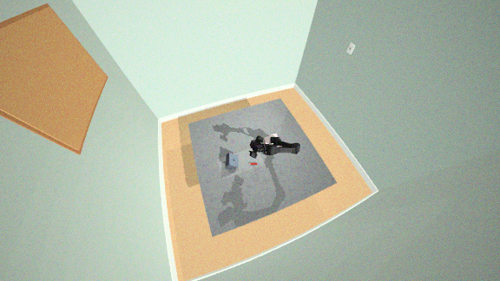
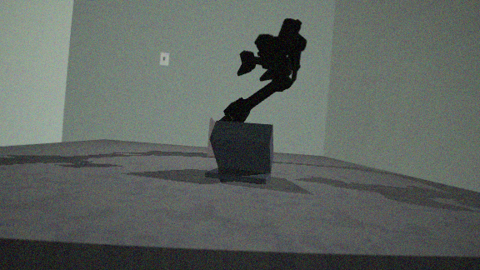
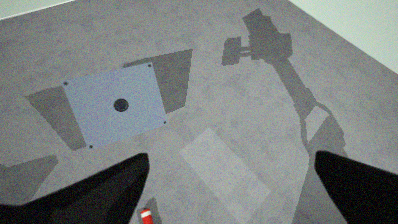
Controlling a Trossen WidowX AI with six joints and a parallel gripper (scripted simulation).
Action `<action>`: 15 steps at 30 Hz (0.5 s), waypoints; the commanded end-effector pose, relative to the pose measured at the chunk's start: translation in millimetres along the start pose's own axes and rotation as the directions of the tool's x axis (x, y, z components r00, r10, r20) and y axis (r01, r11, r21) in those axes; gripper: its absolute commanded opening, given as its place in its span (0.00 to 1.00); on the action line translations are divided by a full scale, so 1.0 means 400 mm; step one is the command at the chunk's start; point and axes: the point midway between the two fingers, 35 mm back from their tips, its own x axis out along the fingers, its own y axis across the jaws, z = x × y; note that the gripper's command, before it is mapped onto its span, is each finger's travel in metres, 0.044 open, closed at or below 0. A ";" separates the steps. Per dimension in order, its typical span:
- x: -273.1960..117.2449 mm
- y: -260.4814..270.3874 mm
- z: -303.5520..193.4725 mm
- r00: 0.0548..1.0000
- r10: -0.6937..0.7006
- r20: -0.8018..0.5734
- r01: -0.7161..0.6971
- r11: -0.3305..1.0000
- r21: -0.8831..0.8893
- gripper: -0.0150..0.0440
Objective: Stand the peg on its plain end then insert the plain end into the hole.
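Observation:
A red peg [image 1: 253,164] [image 3: 148,220] lies on the table. The wrist view shows its white band near the end toward the panel; its other end is cut off by the bottom edge. The blue-grey sloped panel [image 1: 229,160] [image 2: 242,146] [image 3: 100,120] stands beyond the peg, with one dark round hole [image 3: 121,105] in its face. The exterior camera sees the panel from behind, and the peg does not show there. My gripper [image 1: 252,150] [image 2: 250,77] [image 3: 228,159] is open and empty, high above the table. In the wrist view the peg lies just right of the left finger.
The grey table top [image 1: 299,173] [image 2: 167,217] [image 3: 220,105] carries dark shadows of the arm and panel. The arm's base stands on the opposite side of the peg from the panel. Pale walls surround the area, and a brown board [image 1: 48,78] is at upper left in the top view.

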 end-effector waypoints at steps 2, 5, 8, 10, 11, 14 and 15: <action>0.067 0.050 -0.038 0.989 0.062 -0.137 -0.072 0.995 -0.069 1.00; 0.103 0.079 -0.064 0.971 0.095 -0.218 -0.119 0.988 -0.100 1.00; 0.138 0.108 -0.094 0.945 0.127 -0.301 -0.171 0.977 -0.125 1.00; 0.160 0.126 -0.115 0.923 0.146 -0.356 -0.206 0.969 -0.137 1.00; 0.170 0.135 -0.126 0.911 0.156 -0.382 -0.224 0.964 -0.141 1.00; 0.201 0.159 -0.159 0.869 0.182 -0.460 -0.277 0.949 -0.149 1.00; 0.210 0.167 -0.171 0.854 0.190 -0.484 -0.295 0.944 -0.149 1.00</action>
